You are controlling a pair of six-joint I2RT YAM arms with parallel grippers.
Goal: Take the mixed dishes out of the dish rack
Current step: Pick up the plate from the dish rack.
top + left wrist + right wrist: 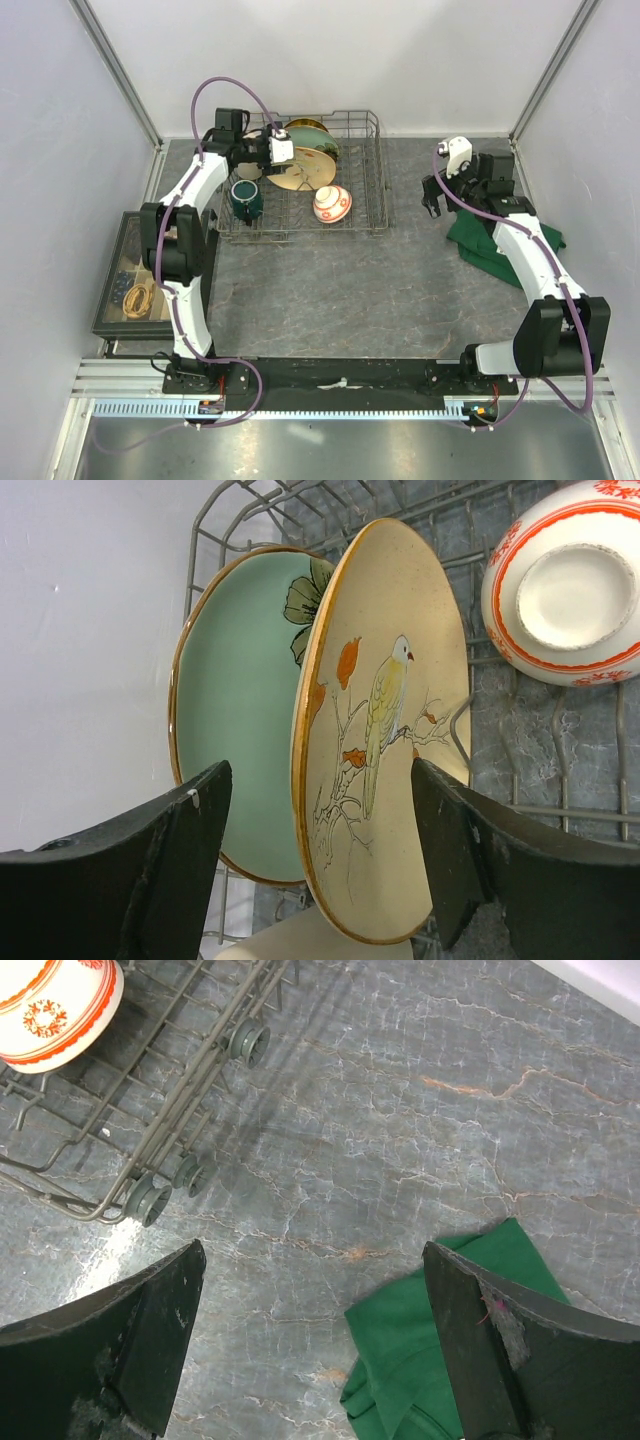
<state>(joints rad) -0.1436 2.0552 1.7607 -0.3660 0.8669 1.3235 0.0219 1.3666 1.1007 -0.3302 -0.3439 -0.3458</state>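
The left gripper (320, 780) reaches into the back left part of the dish rack (200, 540) with its fingers (170, 870) spread wide. The cream plate (380, 730) with the bird picture stands on edge in the gap between them, nearer the right finger, and neither finger seems to press on it. The green plate (235, 710) stands just behind it, its lower rim also between the fingers. The red-and-white bowl (565, 580) lies upside down on the rack floor, off to the side of the plates, and the dark green mug (245, 197) sits at the rack's left end. The right gripper (315, 1255) hangs over the table (400, 1110) with its fingers apart and nothing between them, above the edge of a green cloth (450, 1350), with the rack's near corner off to its side
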